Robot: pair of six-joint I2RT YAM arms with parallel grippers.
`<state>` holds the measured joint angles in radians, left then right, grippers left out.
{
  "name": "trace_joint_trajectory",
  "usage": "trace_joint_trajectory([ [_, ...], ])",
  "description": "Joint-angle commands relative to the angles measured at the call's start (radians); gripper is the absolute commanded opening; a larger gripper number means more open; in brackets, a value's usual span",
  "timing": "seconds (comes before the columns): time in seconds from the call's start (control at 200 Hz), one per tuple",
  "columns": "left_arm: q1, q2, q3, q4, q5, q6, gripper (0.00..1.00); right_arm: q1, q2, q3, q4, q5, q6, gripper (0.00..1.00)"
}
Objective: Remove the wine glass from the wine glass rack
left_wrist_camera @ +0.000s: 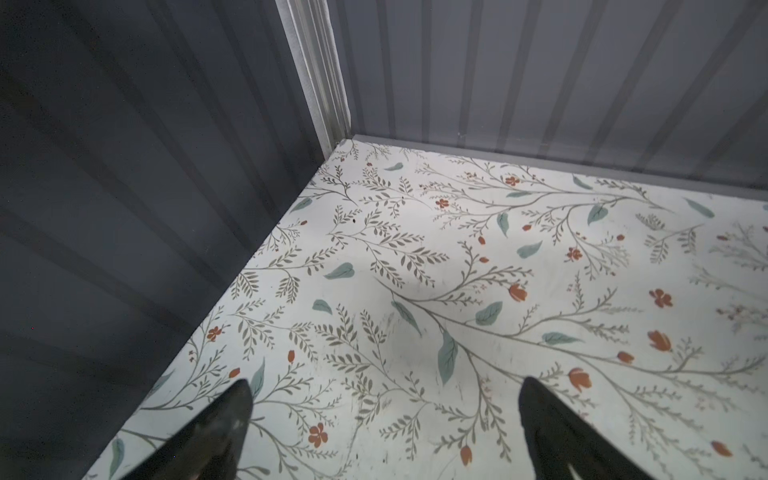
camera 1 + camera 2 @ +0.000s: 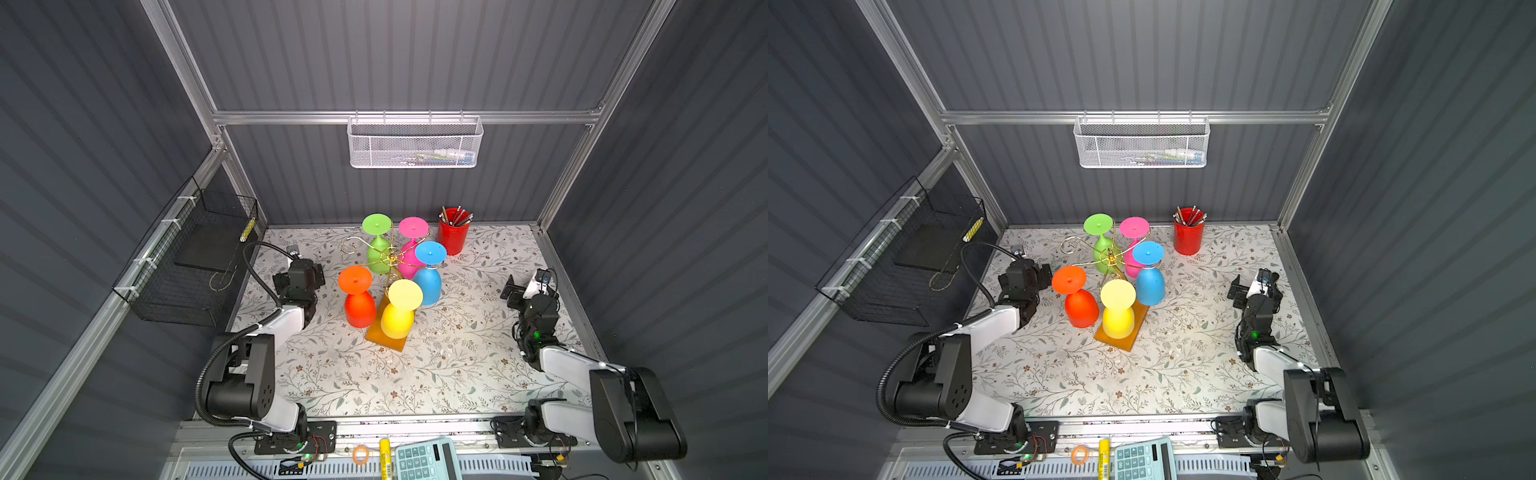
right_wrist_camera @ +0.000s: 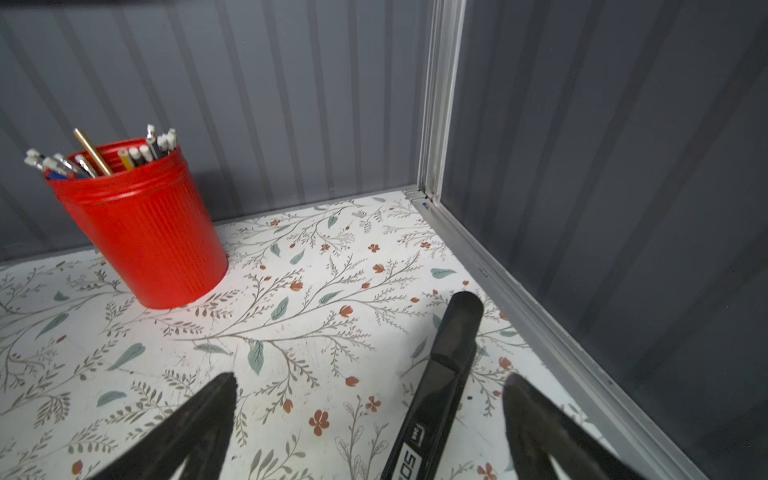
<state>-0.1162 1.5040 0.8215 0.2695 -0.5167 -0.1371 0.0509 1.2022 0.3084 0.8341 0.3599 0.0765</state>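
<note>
**A:** Top views first. What's on the table?

**B:** Item: wine glass rack (image 2: 390,259), gold wire on a wooden base (image 2: 386,341), mid-table toward the back wall, in both top views. Five wine glasses hang on it upside down. Round the stem: green glass (image 2: 378,261) at 11 o'clock, pink glass (image 2: 413,227) at 1, blue glass (image 2: 428,286) at 3, yellow glass (image 2: 398,319) at 6, orange glass (image 2: 359,311) at 8. Item: red cup (image 2: 452,240) of pencils, 2 o'clock of the rack, near but apart.

**A:** The arms?

**B:** At 9 o'clock of the rack, the left gripper (image 2: 300,276), near the orange glass. At 3 o'clock, the right gripper (image 2: 530,291), well apart. Neither touches a glass.

**A:** Left wrist view?

**B:** Two black fingers (image 1: 224,432) spread wide, holding nothing. Flowered table (image 1: 415,270) between them.

**A:** Right wrist view?

**B:** Again both fingers are spread wide and empty. A black bar (image 3: 446,365) with white lettering shows between them. It touches neither. The red cup stands by the back wall.
</note>
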Motion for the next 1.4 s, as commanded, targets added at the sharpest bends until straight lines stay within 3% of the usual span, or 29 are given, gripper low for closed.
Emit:
trace_joint_trajectory([
  [0.0, 0.006, -0.017, 0.116, -0.403, -0.033, -0.119, 1.0, 0.009, -0.122, 0.077, -0.251, 0.068, 0.101, 0.99],
  [0.13, 0.006, -0.031, 0.214, -0.642, 0.017, -0.218, 1.0, 0.008, -0.219, 0.177, -0.55, 0.067, 0.309, 0.99],
  [0.235, 0.006, -0.046, 0.249, -0.769, 0.086, -0.265, 1.0, 0.009, -0.276, 0.22, -0.755, -0.025, 0.494, 0.99],
  [0.395, 0.006, -0.078, 0.257, -0.937, 0.209, -0.297, 1.0, 0.045, -0.344, 0.2, -0.868, -0.228, 0.677, 0.99],
  [0.565, 0.006, -0.159, 0.163, -1.002, 0.402, -0.345, 1.0, 0.2, -0.432, 0.142, -0.912, -0.242, 0.749, 0.99],
  [0.725, 0.006, -0.23, 0.064, -0.994, 0.539, -0.39, 0.99, 0.338, -0.462, 0.066, -0.871, -0.244, 0.767, 0.94],
  [0.936, 0.006, -0.342, -0.055, -0.998, 0.671, -0.429, 0.96, 0.495, -0.44, -0.038, -0.714, -0.25, 0.762, 0.76],
  [1.181, 0.004, -0.429, -0.13, -0.987, 0.731, -0.507, 0.93, 0.74, -0.34, -0.107, -0.472, -0.159, 0.569, 0.69],
  [1.391, 0.004, -0.453, -0.153, -0.962, 0.727, -0.539, 0.93, 0.933, -0.127, -0.117, -0.239, -0.079, 0.378, 0.68],
])
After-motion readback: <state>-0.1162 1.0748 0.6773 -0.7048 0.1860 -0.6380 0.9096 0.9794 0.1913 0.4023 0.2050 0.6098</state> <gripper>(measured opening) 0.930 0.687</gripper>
